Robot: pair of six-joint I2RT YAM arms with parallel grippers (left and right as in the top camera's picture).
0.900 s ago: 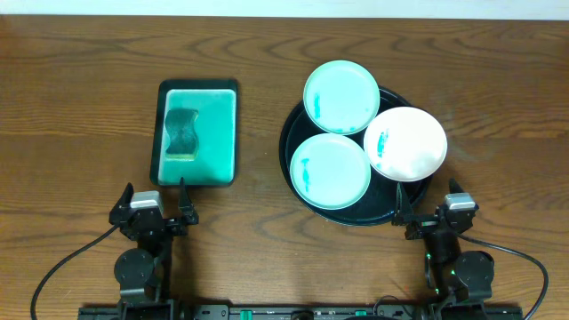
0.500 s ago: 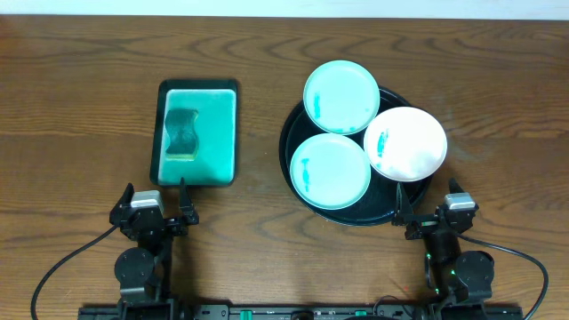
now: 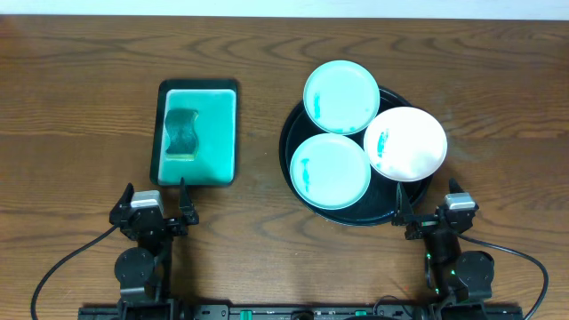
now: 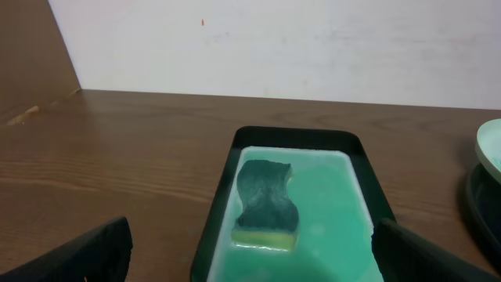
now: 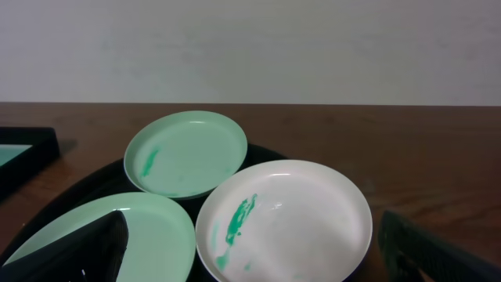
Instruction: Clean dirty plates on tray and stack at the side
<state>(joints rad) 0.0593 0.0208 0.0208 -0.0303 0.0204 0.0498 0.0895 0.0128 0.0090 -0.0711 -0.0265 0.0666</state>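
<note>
Stillness — nothing has shifted: three smeared plates (image 3: 331, 169) sit on the tray (image 3: 378, 206), sponge (image 3: 182, 131) untouched, my left gripper (image 3: 155, 190) and right gripper (image 3: 427, 197) both spread, empty — cleaning hasn't begun.

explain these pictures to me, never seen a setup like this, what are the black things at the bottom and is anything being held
This is a robot with two arms at a wooden table. The top-down picture comes from a fixed camera overhead. The other two come from a camera on each wrist, looking out between that arm's own fingers. The black things at the bottom are the left gripper and right gripper, both open and holding nothing. On the table lie a teal rectangular tray with a sponge in it, and a round black tray. It carries a far green plate, a near green plate and a white plate, each with a teal smear.
</note>
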